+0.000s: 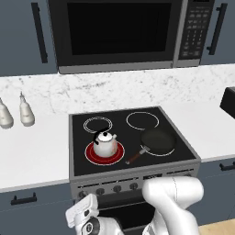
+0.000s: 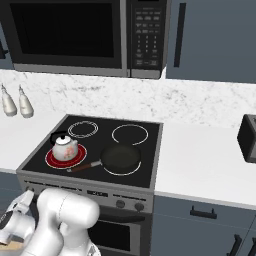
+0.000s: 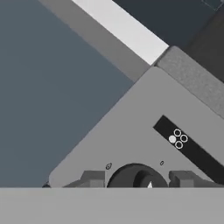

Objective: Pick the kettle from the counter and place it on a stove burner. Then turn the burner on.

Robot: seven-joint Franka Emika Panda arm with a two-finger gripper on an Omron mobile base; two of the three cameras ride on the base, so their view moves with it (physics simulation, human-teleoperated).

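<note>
Pincer [image 3: 136, 178] half open astride a stove knob [image 3: 133, 176], pads flanking, grip uncertain. Kettle [image 1: 105, 143] sitting on glowing red front-left burner [image 1: 104, 153], pan [image 1: 158, 140] to right. Probably light, rigid, smooth; best lifted by arched black handle.

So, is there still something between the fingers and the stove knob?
Nothing visible. In the hand view the dark knob sits between the two fingers, close in front. The kettle already stands on the red-glowing burner.
</note>
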